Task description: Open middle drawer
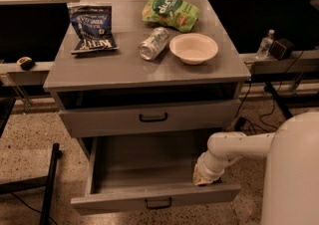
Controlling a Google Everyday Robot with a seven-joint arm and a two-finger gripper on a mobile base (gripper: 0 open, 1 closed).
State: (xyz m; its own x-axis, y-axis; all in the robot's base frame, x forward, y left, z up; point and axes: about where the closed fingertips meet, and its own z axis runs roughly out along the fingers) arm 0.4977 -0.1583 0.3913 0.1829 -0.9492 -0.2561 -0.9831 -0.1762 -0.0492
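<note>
Dim, warm light falls from above; the gripper [202, 178] hangs in the shadowed lowest drawer [119, 198], beneath the faintly gleaming cabinet top [124, 68].

The claw [203, 176] is pale tan on a white arm [240, 145], low inside the right end of the plain grey bottom drawer [109, 201]. Up and left of the claw, the middle drawer [99, 120] is grey with a black handle [153, 117]. Well above the claw, the grey table [99, 72] carries a dark blue bag [91, 27] with white lettering, a green bag [171, 11], a silver can [153, 43] and a cream bowl [193, 48]. Left of the claw, the floor [27, 144] is speckled beige.
</note>
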